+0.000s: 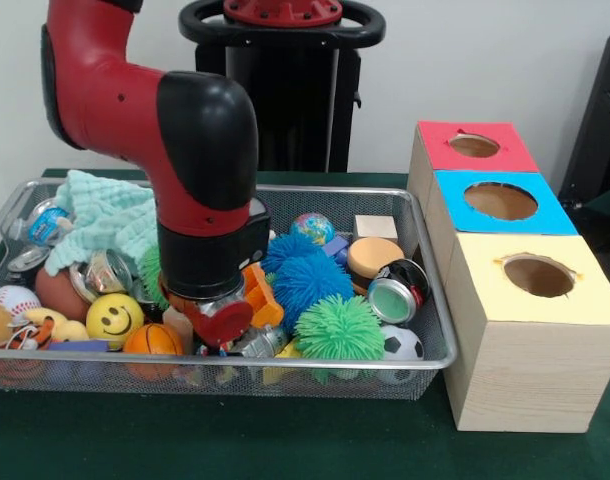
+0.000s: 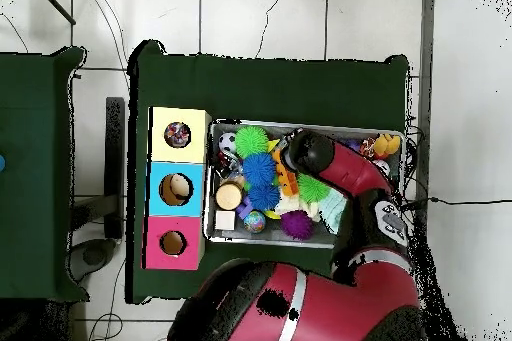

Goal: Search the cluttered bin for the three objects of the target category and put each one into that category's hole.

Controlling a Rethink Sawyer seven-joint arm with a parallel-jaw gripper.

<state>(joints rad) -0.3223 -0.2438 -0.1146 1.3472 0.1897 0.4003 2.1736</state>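
The wire mesh bin (image 1: 437, 300) is full of toys and stands left of the wooden box. My arm reaches down into its middle, and the gripper (image 1: 221, 322) sits low among the toys beside an orange plastic piece (image 1: 259, 292). The gripper points almost straight down. In the overhead view the gripper end (image 2: 291, 153) is over the bin (image 2: 310, 123). No spotted cloth shows clearly in the bin. The yellow-surrounded hole (image 1: 538, 275) is at the box's near end. From overhead something speckled shows inside the yellow-surrounded hole (image 2: 178, 135).
A mint-green cloth (image 1: 105, 215) lies at the bin's back left. Blue spiky balls (image 1: 305, 280), a green spiky ball (image 1: 338, 328), a smiley ball (image 1: 114, 318) and a small basketball (image 1: 152, 340) crowd the gripper. The blue hole (image 1: 500, 200) and red hole (image 1: 474, 146) lie behind the yellow one.
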